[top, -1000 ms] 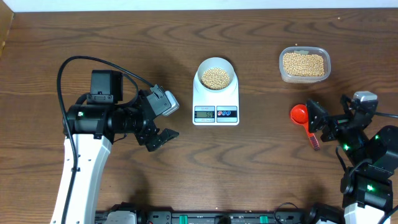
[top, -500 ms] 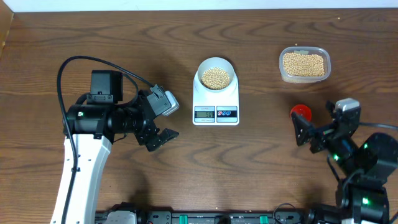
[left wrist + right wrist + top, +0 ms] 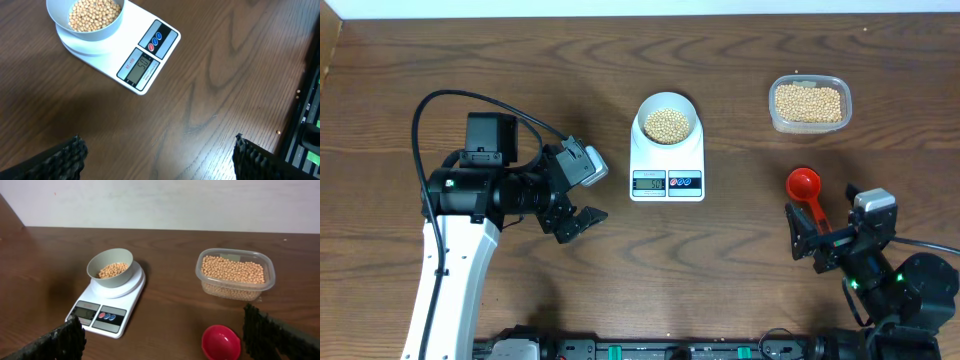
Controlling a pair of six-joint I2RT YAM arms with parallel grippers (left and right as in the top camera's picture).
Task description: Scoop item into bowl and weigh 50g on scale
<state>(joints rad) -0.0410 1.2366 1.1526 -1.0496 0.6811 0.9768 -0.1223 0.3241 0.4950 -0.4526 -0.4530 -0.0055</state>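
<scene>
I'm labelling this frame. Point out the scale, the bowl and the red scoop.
scale (image 3: 667, 182), overhead view, front panel beside the display.
bowl (image 3: 107, 281), right wrist view, outer front wall.
red scoop (image 3: 803, 182), overhead view, middle of its round cup.

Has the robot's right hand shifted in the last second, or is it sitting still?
Yes. In the overhead view the right gripper has drawn back toward the robot's own side, away from the clear tub, leaving the red scoop behind.
</scene>
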